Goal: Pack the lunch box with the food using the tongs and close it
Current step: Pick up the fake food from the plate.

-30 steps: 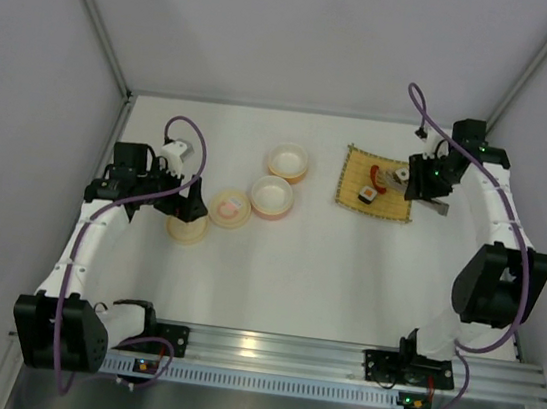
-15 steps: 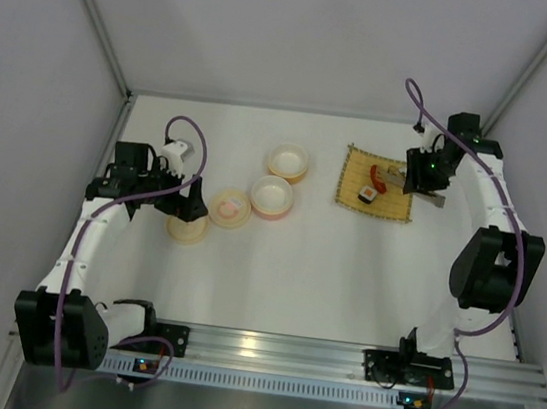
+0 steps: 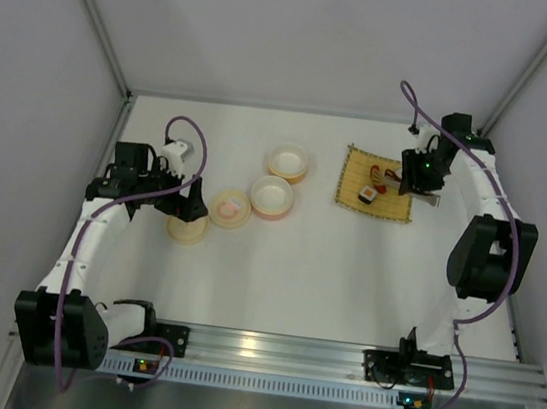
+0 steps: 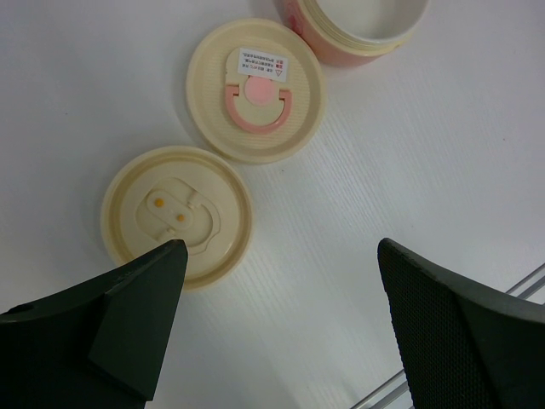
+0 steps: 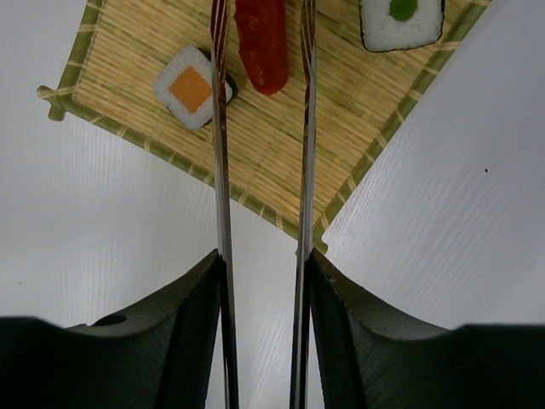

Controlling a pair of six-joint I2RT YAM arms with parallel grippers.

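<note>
My right gripper (image 5: 264, 256) is shut on the silver tongs (image 5: 220, 145), whose two arms run forward over the bamboo mat (image 5: 281, 170). A red sausage (image 5: 262, 43) lies between the tong arms near their tips. One sushi roll with an orange centre (image 5: 192, 87) sits just left of the left arm. Another roll, with a green centre (image 5: 400, 19), lies to the right. In the top view the right gripper (image 3: 421, 174) hovers at the mat's right edge. The lunch box is apart: two round tiers, one pink-and-cream, one orange-and-cream. My left gripper (image 4: 281, 256) stands wide open, holding nothing.
Two cream lids lie on the table under the left gripper: one with a pink handle (image 4: 255, 89), one plain (image 4: 174, 213). A pink tier's rim (image 4: 358, 25) shows beyond them. Grey walls enclose the table, and an aluminium rail (image 3: 274, 351) runs along the near edge.
The right arm has moved a little further back and left over the mat, and the tong arms have spread slightly around the sausage. The left arm has not moved.
</note>
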